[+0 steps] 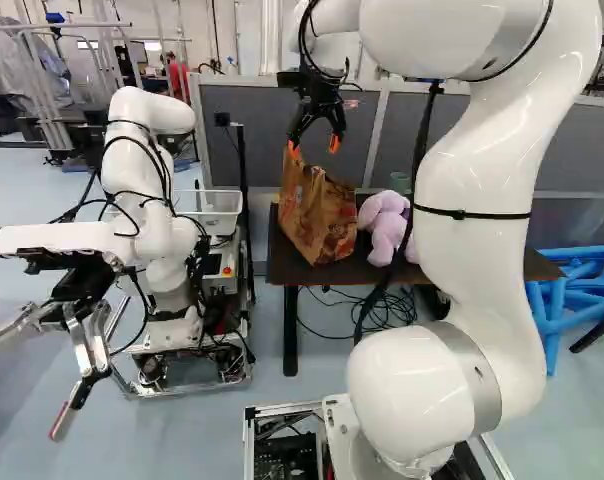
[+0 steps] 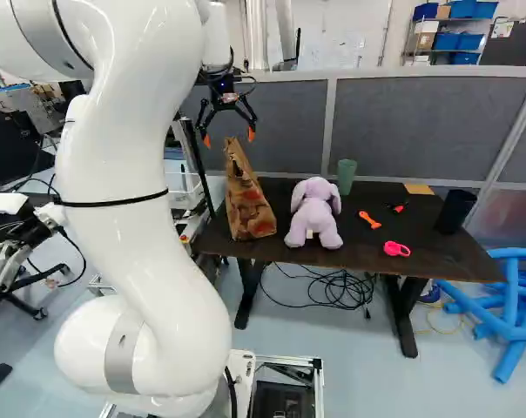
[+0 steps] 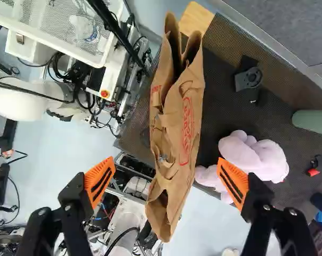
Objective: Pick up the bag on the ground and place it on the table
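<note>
My gripper (image 1: 315,142) hangs above the bag in the left base view, its two orange-padded fingers pointing down. In the wrist view the gripper (image 3: 166,184) is wide open with nothing gripped between its fingers. The brown paper bag (image 1: 319,215) stands upright on the dark table (image 2: 376,248), at its end nearest the other robot. Its crumpled top (image 3: 174,117) lies below and ahead of the fingers, apart from both.
A purple plush toy (image 2: 314,213) sits beside the bag. Farther along the table are a green cup (image 2: 347,177), an orange toy (image 2: 369,219), a pink item (image 2: 396,249) and a black cup (image 2: 455,211). Another robot (image 1: 147,200) stands left of the table. A grey partition (image 2: 420,126) rises behind.
</note>
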